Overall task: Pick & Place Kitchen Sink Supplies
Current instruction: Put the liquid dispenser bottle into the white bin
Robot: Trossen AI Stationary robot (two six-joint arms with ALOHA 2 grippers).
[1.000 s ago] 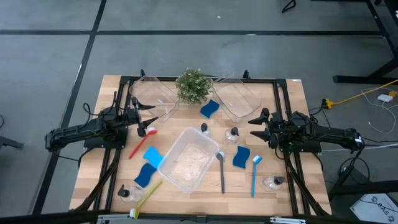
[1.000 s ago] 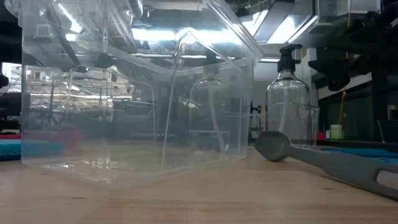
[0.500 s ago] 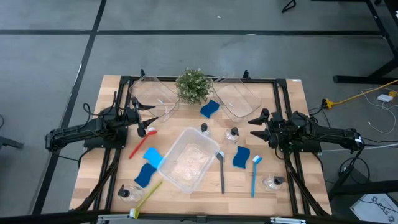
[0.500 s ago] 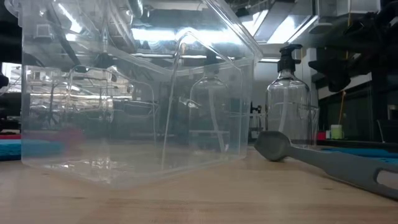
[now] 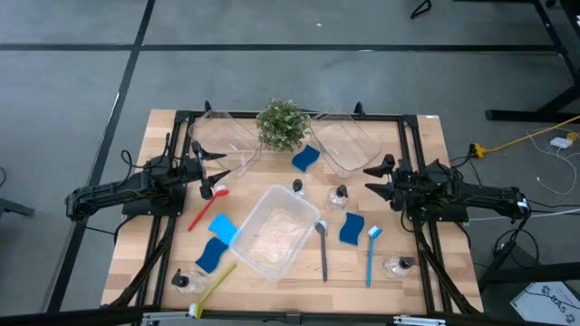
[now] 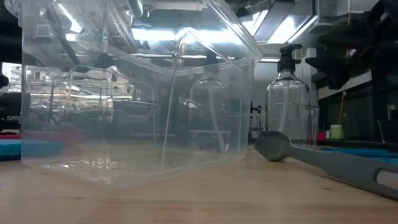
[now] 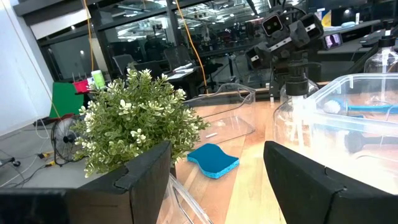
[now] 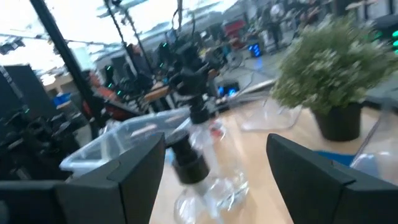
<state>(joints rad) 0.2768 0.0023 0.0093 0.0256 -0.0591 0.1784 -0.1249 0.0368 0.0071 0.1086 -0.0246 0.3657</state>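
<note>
Setting: robotics lab or workshop | Evidence: wooden table on a black metal frame over grey concrete floor | cables trail at the right | Background: further camera rigs, workbenches, overhead strip lighting

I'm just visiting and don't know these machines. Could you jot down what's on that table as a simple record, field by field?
Sponges: four blue ones; one lies beside the potted plant
Pump bottles: four; two stand upright by the middle clear bin, two stand near the front edge
Brushes: red, grey, blue, yellow-green, all flat on the table
Left gripper: jaws open, empty
Right gripper: jaws open, empty
</note>
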